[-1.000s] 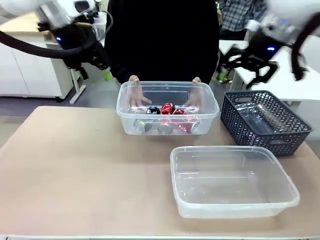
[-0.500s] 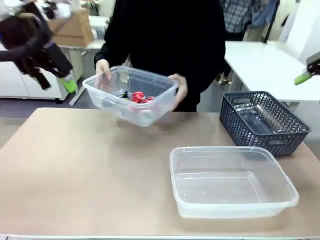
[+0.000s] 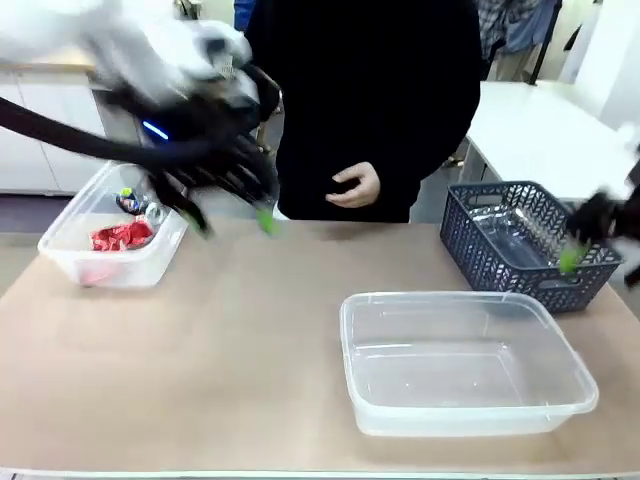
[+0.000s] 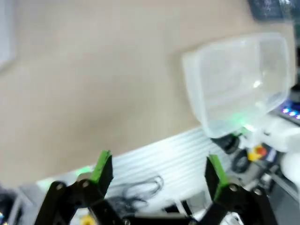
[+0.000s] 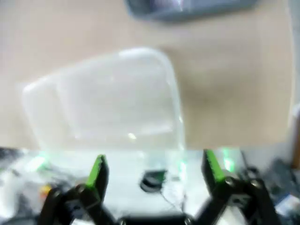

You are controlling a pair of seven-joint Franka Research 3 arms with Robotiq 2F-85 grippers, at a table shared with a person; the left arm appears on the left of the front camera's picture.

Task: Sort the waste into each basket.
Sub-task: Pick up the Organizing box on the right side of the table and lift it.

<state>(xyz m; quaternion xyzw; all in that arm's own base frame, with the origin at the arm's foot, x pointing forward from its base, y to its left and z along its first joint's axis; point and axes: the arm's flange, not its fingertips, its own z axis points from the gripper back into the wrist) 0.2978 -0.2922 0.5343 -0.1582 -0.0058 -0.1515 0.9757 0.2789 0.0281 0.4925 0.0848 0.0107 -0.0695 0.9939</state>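
— Front view, what has changed?
— The tub of cans (image 3: pixel 70 245) now sits at the tabletop's (image 3: pixel 200 350) far left; a moment ago the person held it aloft; red cans (image 3: pixel 120 237) lie inside; the person's hand (image 3: pixel 355 187) hangs free; the left hand (image 3: pixel 230 215) has swung in just beside the tub, spread, empty; the right hand (image 3: pixel 585 240) blurs by the lattice basket (image 3: pixel 500 250); the empty tub (image 3: pixel 440 298) stays put.
— Left wrist?
— Left hand (image 4: pixel 157 164) spread over the tabletop (image 4: pixel 93 70); empty tub (image 4: pixel 239 84) beyond.
— Right wrist?
— Right hand (image 5: pixel 154 166) spread, empty; empty tub (image 5: pixel 108 103) ahead; lattice basket (image 5: pixel 187 7) past it.
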